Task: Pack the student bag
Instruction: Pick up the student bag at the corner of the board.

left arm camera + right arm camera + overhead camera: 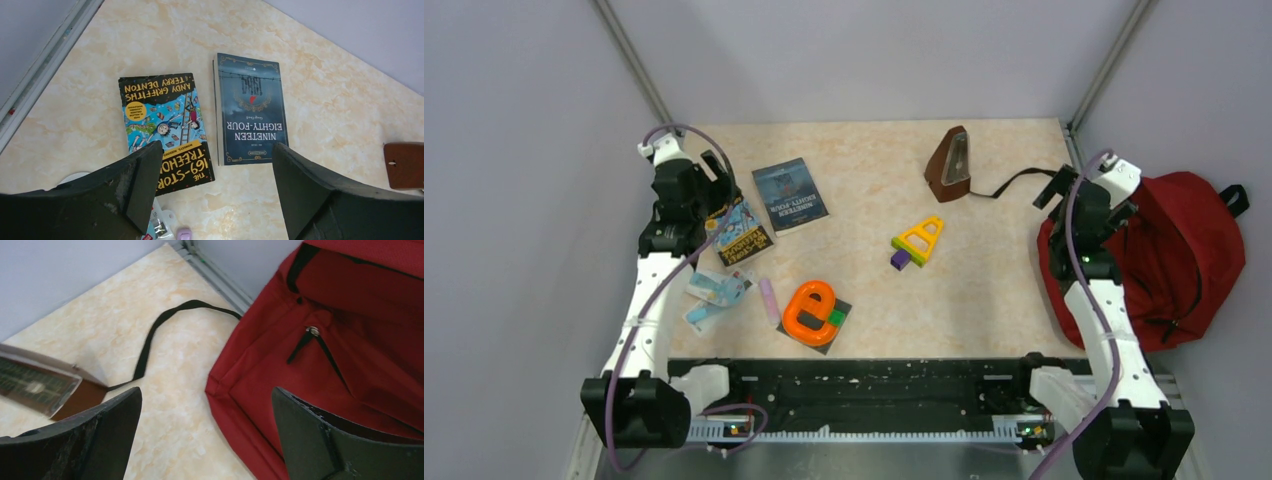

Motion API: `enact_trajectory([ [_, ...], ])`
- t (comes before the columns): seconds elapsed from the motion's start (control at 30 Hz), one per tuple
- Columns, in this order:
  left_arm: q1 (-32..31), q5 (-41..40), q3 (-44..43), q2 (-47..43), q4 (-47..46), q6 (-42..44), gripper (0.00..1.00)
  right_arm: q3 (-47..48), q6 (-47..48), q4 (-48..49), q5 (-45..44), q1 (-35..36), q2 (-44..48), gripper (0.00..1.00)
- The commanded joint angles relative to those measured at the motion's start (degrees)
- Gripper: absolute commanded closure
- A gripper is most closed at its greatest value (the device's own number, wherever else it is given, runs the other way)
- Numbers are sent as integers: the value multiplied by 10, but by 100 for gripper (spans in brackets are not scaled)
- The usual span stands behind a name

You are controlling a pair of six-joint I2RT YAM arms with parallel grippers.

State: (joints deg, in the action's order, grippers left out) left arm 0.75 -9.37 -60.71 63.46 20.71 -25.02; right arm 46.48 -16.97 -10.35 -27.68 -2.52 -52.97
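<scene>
The left claw [215,165] hangs wide and empty above two paperbacks near the left edge of the table [864,180], while the right claw [207,405], just as wide and holding nothing, hovers over the far end of the student bag [1184,240] at the right edge. Packing appears not to have begun. The Treehouse book [165,130] and Nineteen Eighty-Four [252,115] lie side by side and face up. The metronome [951,165] stands towards the far edge and a yellow triangle toy [919,240] lies mid-table. An orange e-shaped piece [809,312], a pink tube [768,298] and some clear packets [714,295] lie towards the near edge, all well apart from the bag. Everything seems left to load. The bag is dark red fabric, slumped and creased, and reaches out past the right edge. A black strap [150,340] trails across the table towards the metronome, and a black zip pull [305,342] shows on its face. Whether the main compartment is open cannot be told.
</scene>
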Motion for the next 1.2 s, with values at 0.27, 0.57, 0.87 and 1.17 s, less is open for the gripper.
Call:
enact_trajectory([
  [0.27,1,62,8,34,-87,-57,15,30,-161,-196,-316,-2,-150,1],
  [0.57,1,71,-15,56,-90,-57,15,-1,-106,-88,-298,-86,-213,1],
  [0.87,1,73,3,57,-116,-109,15,5,47,99,-256,-104,-253,1],
  [1.17,1,72,-1,63,-126,-117,15,58,96,169,-166,-171,-340,1],
])
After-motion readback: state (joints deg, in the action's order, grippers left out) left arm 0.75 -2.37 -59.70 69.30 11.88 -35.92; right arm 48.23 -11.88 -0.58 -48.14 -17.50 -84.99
